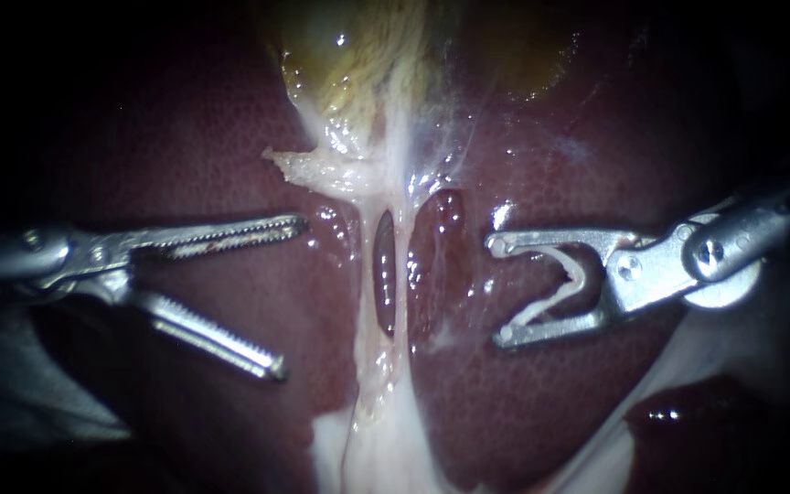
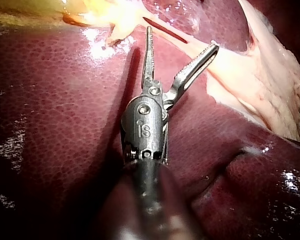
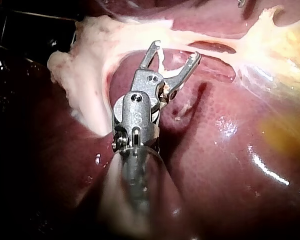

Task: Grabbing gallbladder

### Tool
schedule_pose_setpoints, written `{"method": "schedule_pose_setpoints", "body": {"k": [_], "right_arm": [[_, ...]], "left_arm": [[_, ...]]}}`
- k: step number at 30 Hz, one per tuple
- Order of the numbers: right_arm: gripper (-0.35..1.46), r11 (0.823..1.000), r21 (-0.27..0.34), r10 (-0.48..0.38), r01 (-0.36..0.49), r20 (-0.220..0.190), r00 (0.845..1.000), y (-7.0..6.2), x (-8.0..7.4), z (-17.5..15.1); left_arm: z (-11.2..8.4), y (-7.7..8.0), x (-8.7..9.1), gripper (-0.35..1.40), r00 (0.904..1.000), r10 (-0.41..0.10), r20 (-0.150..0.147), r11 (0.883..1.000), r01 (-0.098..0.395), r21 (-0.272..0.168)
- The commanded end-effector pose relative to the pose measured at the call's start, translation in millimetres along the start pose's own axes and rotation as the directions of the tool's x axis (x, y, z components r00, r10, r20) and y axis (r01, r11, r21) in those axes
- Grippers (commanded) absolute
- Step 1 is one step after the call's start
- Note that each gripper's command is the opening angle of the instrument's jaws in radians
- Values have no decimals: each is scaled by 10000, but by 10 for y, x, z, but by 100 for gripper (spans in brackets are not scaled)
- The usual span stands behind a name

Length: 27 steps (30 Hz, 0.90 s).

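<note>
L tool is hovering over liver, jaws spread, gripping nothing; R tool is pinching pale clip btwn wide jaws, beside tubes under gallbladder.

Liver: dark red, stippled, wet. Two pale tubes run down its middle with a dark slit between them. Whitish tissue spreads below. White V-shaped clip is held right of the tubes, apart from them.
</note>
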<state>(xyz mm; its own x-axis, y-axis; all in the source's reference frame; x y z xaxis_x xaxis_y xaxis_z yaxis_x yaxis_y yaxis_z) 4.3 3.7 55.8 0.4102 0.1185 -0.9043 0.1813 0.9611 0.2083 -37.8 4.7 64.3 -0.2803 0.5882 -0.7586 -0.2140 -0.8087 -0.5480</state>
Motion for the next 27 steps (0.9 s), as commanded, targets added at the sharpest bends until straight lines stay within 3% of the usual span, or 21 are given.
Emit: {"method": "schedule_pose_setpoints", "body": {"k": [1, 6, 13, 20, 25, 27], "right_arm": [[50, 10000, -2, 1, -1, -2, 10000, 0, 0, 0], [50, 10000, -2, 1, -1, -2, 10000, 0, 0, 0], [50, 10000, -2, 1, -1, -2, 10000, 0, 0, 1], [50, 10000, -8, 1, -1, 0, 10000, 0, 0, 1], [50, 10000, -8, 0, 0, 1, 10000, 0, 0, 2], [50, 10000, -8, 0, 0, 1, 10000, 0, 0, 2]], "left_arm": [[-1, -1, 1, 86, 9999, -103, 40, 9999, 103, -33], [-12, -20, 19, 86, 9986, -519, 137, 9964, 509, 671], [-24, -70, 54, 86, 9963, -781, 356, 9909, 736, 1131], [-16, -94, 46, 79, 9963, -736, 439, 9903, 677, 1216], [-8, -93, 35, 61, 9958, -618, 679, 9909, 530, 1239], [-6, -91, 31, 52, 9938, -778, 795, 9908, 682, 1169]]}}
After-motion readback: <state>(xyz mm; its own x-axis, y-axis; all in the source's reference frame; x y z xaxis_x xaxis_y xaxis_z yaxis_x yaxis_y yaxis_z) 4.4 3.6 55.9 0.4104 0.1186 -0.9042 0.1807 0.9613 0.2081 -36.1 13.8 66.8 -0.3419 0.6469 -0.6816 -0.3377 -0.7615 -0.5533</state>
